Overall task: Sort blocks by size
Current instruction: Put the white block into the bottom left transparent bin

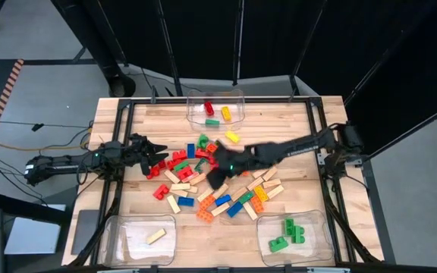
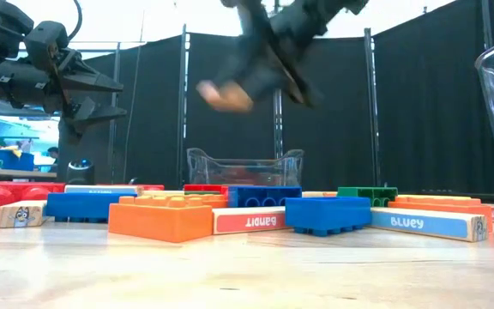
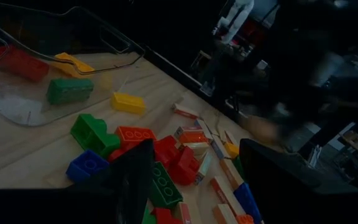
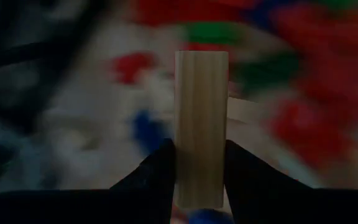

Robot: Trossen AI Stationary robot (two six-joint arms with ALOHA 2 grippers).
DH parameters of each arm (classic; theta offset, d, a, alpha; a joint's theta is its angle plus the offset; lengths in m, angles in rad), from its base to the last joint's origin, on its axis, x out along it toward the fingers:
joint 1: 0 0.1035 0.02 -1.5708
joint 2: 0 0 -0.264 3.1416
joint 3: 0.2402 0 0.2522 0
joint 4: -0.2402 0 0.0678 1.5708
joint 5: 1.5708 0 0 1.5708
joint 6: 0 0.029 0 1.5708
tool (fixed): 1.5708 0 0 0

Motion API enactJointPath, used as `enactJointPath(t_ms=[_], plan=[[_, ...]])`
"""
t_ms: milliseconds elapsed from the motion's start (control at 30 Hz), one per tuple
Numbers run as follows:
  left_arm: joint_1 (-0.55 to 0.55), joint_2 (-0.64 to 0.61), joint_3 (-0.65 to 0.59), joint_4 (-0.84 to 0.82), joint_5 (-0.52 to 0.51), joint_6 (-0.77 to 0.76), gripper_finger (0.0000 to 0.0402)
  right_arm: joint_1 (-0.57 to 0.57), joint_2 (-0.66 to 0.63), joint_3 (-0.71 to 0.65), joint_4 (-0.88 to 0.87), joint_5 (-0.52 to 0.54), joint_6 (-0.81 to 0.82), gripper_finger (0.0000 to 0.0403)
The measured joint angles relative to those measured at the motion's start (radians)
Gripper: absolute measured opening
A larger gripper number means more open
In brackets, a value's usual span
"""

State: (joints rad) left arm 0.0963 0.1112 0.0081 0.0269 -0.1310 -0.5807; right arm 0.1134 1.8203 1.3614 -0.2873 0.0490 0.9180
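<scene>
The right gripper (image 4: 199,180) has its two fingers closed on the sides of a pale wooden bar (image 4: 201,127), near one end of it. The long axis of the bar runs straight out from the jaws, so most of its length stands free in front of the fingertips. In the high view this gripper (image 1: 217,176) is above the middle of the pile of blocks (image 1: 218,182), and the low view shows it lifted clear of the table, with the bar's tan end (image 2: 225,96) well above the bricks.

The coming move, I judge, is to carry the bar to a bin. The bin at the near left corner (image 1: 120,243) already holds one tan bar (image 1: 155,236), so it seems the proper place; it lies toward the left and the front of the table from the jaws. The bin with green bricks (image 1: 264,227) is a little farther, and holds another kind.

The left gripper (image 1: 158,155) waits at the left edge of the pile, its jaws spread wide and holding nothing.
</scene>
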Motion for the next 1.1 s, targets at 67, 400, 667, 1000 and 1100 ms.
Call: enactJointPath(t_ms=[67, 400, 667, 1000, 1100], plan=[[0.0, 0.0, 0.0, 0.001, 0.0, 0.0, 0.0245, 0.045, 0.029, 0.028, 0.065, -0.003, -0.066, 0.0116], [0.0, 0.0, 0.0, 0.002, 0.0, -0.006, 0.0245, 0.082, 0.34, 0.417, 0.084, -0.146, -0.338, 0.0116], [0.0, 0.0, 0.0, 0.002, 0.0, -0.007, 0.0245, 0.089, 0.6, 0.828, 0.068, -0.321, -0.47, 0.0116], [0.0, 0.0, 0.0, 0.002, 0.002, -0.007, 0.0245, 0.124, 0.753, 0.992, -0.007, -0.44, -0.402, 0.0151], [0.0, 0.002, 0.0, 0.002, 0.003, -0.007, 0.0245, 0.123, 0.736, 0.996, -0.025, -0.44, -0.397, 0.0244]])
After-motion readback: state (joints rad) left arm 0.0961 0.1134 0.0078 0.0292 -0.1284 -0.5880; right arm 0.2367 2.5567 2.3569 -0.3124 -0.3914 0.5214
